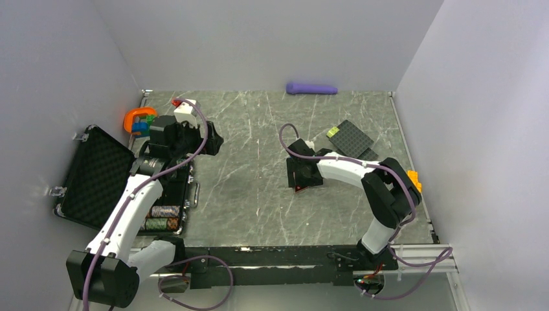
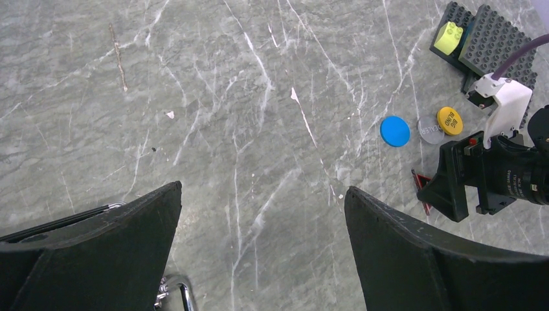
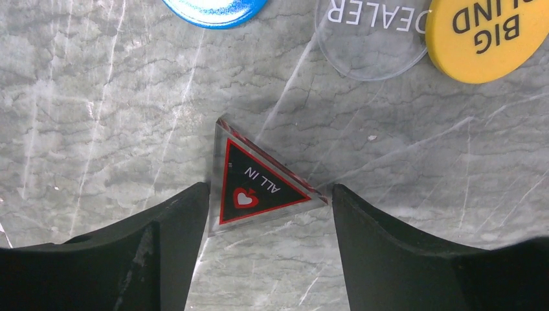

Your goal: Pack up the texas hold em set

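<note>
The right jaws stand apart, low over the table (image 3: 97,97), with the dark red triangle (image 3: 259,188) lying flat between them. One straight side of the triangle runs along the inner face of one jaw, touching it or nearly so. The opposite corner stops just short of the other jaw. Its "ALL IN" print faces up.

Just beyond the jaw tips three discs lie in a row. A blue disc (image 3: 213,8) sits a little apart, and a clear disc (image 3: 369,39) and a yellow disc (image 3: 492,32) sit edge to edge. Farther out past them are the black studded plates (image 1: 349,137) with a yellow-green block (image 2: 448,37) on top.

The left jaws are wide apart and hold nothing, hanging over bare table. From them, the triangle and discs lie well ahead and to the right, across an open stretch of table. To the outer side of the left jaws, at the table's left edge, the case (image 1: 97,178) lies open. Its foam lid is tipped out past the rim, and chip stacks (image 1: 162,217) sit in its base.

An orange ring toy (image 1: 139,118) is near the back left corner beside the case. A purple object (image 1: 312,88) lies against the back wall, well apart from both jaws. Walls close the table on three sides.
</note>
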`<state>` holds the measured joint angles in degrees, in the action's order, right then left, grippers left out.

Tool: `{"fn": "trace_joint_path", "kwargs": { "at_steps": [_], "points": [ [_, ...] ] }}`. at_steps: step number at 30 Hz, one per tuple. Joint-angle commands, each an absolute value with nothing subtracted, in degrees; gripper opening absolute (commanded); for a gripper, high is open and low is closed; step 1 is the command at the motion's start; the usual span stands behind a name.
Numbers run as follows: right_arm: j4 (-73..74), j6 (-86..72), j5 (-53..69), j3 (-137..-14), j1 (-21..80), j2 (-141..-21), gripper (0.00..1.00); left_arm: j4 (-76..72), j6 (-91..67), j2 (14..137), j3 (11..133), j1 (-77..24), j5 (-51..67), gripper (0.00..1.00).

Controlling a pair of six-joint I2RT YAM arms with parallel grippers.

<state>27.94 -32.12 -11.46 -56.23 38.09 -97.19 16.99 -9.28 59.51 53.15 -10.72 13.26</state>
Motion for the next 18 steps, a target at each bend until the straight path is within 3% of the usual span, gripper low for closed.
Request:
{"fn": "trace_joint_path", "kwargs": {
  "at_steps": [1,5,12,18],
  "points": [
    [28.03,-33.61,-12.59,-56.45,38.32,-97.28,0.72,14.96,-9.07,58.58,53.69,-10.98,14.25,0.99],
    [28.04,-34.14,-12.26,-55.37,38.32,-96.98,0.66,14.69,-9.45,58.68,53.56,-10.94,15.16,0.99],
    [26.98,-33.06,-11.43,-54.9,38.43,-95.02,0.46,13.77,-11.42,61.1,53.21,-12.19,19.38,1.0],
    [25.86,-31.76,-10.75,-55.66,39.74,-91.19,0.41,13.16,-14.36,67.52,53.94,-15.4,26.82,0.99]
  ]
}}
